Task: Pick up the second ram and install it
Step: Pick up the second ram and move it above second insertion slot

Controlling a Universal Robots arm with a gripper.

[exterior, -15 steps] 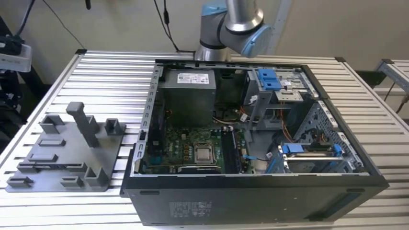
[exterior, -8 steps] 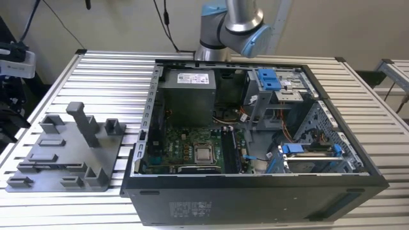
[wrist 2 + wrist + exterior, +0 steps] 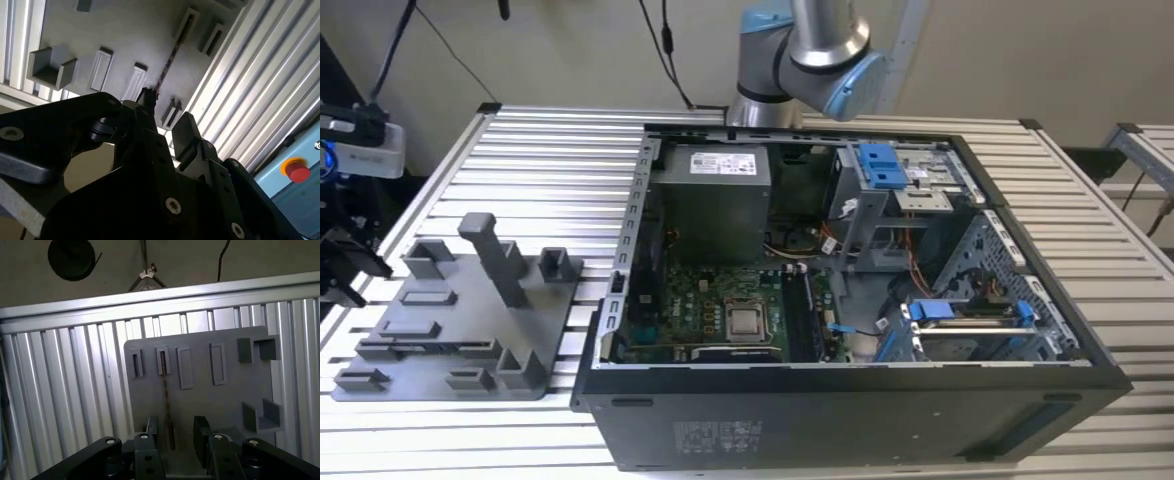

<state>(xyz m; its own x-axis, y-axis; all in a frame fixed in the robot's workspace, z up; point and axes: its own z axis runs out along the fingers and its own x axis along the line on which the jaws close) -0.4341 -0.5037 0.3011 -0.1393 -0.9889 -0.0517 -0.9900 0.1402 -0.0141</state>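
**Item: tool open over the second ram in its fixture plate**

- Tool point(image 3: 176, 424) point(image 3: 166, 107): black, two-fingered. The fingers point(image 3: 201, 432) stand apart with a clear gap between them and grip nothing.
- Second ram point(image 3: 168, 405) point(image 3: 167, 70): a thin dark stick standing on edge in a narrow slot of the fixture plate. In the first wrist view its near end runs into the gap between the fingers, closer to one finger than the other. Neither finger touches it.
- Fixture plate point(image 3: 225, 400) point(image 3: 100, 25) point(image 3: 467, 357): grey, with raised pegs and rectangular pockets. It lies flat on the surface at the exterior view's left.
- Surface point(image 3: 547, 150) point(image 3: 75, 390): ribbed aluminium.
- Computer case point(image 3: 854, 425): black with its side open, at the centre and the exterior view's right, beside the plate. The board inside is exposed.
- Arm point(image 3: 801, 50): its grey and blue joint is at the upper centre of the exterior view, behind the case.
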